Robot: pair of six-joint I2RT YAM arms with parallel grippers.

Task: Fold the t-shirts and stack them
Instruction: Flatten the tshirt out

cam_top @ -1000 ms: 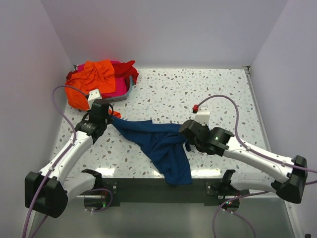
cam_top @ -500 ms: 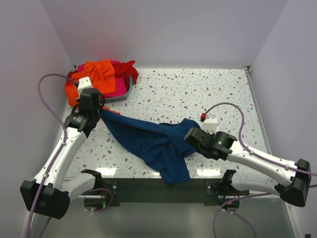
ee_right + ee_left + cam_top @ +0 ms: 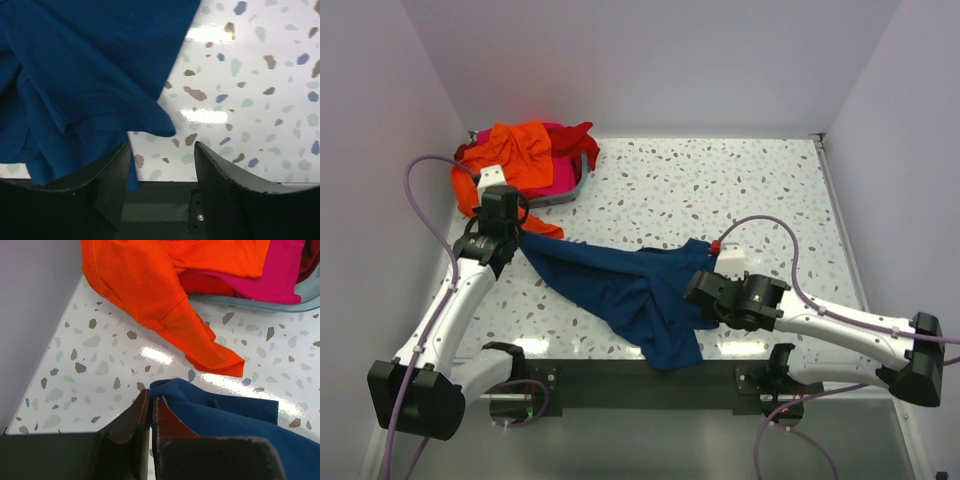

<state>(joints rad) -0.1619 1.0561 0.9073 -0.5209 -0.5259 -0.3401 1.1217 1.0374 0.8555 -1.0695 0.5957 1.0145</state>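
The navy blue t-shirt (image 3: 620, 285) lies crumpled across the front middle of the speckled table, its lower end reaching the front edge. My left gripper (image 3: 510, 233) is shut on its far-left corner; in the left wrist view the jaws (image 3: 151, 399) are pressed together at the edge of the navy cloth (image 3: 225, 415). My right gripper (image 3: 700, 292) sits at the shirt's right side, open (image 3: 161, 146). The navy cloth (image 3: 90, 65) lies loose beside its left finger. The orange t-shirt (image 3: 515, 150), magenta one (image 3: 558, 180) and red one (image 3: 578, 138) are heaped at the far left.
The heap sits in a grey basket (image 3: 576, 190), with the orange sleeve (image 3: 210, 347) spilling onto the table near my left gripper. White walls close in the left, back and right. A black rail (image 3: 650, 385) runs along the front edge.
My right gripper has opened and let go of the navy t-shirt. The left arm drew the shirt's corner toward the far left, stretching the cloth out.
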